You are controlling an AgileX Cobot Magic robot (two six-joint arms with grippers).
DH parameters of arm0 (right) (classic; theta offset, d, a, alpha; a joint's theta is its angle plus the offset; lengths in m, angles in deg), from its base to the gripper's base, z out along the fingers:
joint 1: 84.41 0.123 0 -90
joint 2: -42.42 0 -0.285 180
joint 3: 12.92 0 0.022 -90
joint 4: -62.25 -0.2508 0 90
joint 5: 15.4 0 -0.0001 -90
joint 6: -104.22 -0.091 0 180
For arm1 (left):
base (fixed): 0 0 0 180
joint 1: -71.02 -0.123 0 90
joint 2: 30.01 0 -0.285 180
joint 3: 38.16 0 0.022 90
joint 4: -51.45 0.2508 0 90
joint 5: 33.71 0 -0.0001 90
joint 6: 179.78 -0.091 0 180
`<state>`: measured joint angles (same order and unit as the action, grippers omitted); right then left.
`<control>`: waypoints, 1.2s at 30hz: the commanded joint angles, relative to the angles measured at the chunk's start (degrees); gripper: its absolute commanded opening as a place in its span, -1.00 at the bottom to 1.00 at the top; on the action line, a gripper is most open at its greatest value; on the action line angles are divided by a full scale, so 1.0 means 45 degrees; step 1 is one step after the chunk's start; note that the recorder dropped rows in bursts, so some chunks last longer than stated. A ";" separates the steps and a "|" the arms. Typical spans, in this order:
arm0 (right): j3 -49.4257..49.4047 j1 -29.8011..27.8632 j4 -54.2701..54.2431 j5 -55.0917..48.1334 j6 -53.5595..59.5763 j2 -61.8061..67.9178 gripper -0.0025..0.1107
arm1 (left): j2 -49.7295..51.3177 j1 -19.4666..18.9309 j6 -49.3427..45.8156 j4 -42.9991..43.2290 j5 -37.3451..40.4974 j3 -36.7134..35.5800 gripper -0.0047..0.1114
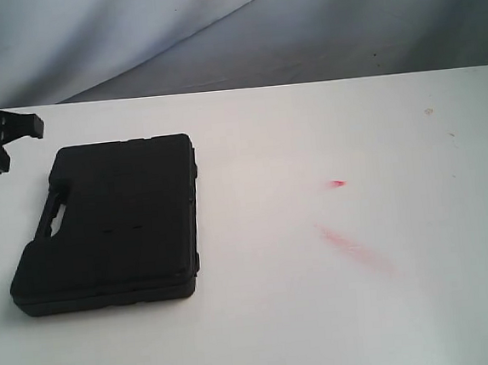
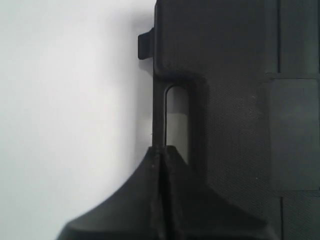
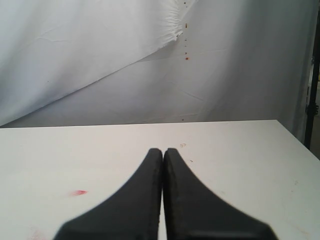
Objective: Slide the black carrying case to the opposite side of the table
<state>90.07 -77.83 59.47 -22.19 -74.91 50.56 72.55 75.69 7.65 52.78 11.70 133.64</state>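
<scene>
Right now your black carrying case (image 1: 111, 224) lies flat on the white table (image 1: 342, 328), on the left part of the exterior view, well apart from the right edge. Its handle (image 1: 56, 214) side faces left, toward the L arm (image 1: 12, 126), which shows only as a dark bit at the frame edge near the case's far left corner.

Wrist cam: L gripper (image 2: 161, 149) has both fingers pressed together w/ nothing btw them. The tips are in the air well above the case's handle, with the slot (image 2: 177, 120) where white tabletop shows through. A small latch tab (image 2: 145, 46) sticks out from the case edge further along.

R gripper (image 3: 163, 150) is likewise closed up tight, holding nothing, above the tabletop & pointing at the wrinkled white backdrop (image 3: 100, 60).

Two red marks lie on the table right of the case: a small spot (image 1: 336, 183) & a longer smear (image 1: 352, 248), both apart from it.
</scene>
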 commanded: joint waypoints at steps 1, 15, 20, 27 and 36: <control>-0.0046 -0.0076 -0.0022 0.0006 0.0006 -0.0078 -0.96 | -0.1931 -0.0019 -0.0337 -0.0431 -0.2126 -0.2110 -0.92; -0.0046 -0.0076 -0.0022 0.0006 0.0006 -0.0078 -0.96 | -0.8867 -0.0019 -0.0337 -0.0930 -0.4654 -0.7031 -0.92; -0.0046 -0.0076 -0.0022 0.0006 0.0006 -0.0078 -0.96 | -1.0927 -0.0019 -0.0337 -0.0930 -0.4715 -0.7827 -0.92; -0.0046 -0.0076 -0.0022 0.0006 0.0006 -0.0078 -0.96 | -1.3274 -0.0019 -0.0256 -0.0955 -0.4684 -0.8791 -0.92; -0.0046 -0.0076 -0.0022 0.0006 0.0006 -0.0078 -0.96 | -1.5924 -0.0019 -0.0417 -0.0082 -0.5707 -1.0606 -0.92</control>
<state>90.07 -77.83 59.47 -22.19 -74.91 50.56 4.21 75.69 6.08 50.30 -12.06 88.20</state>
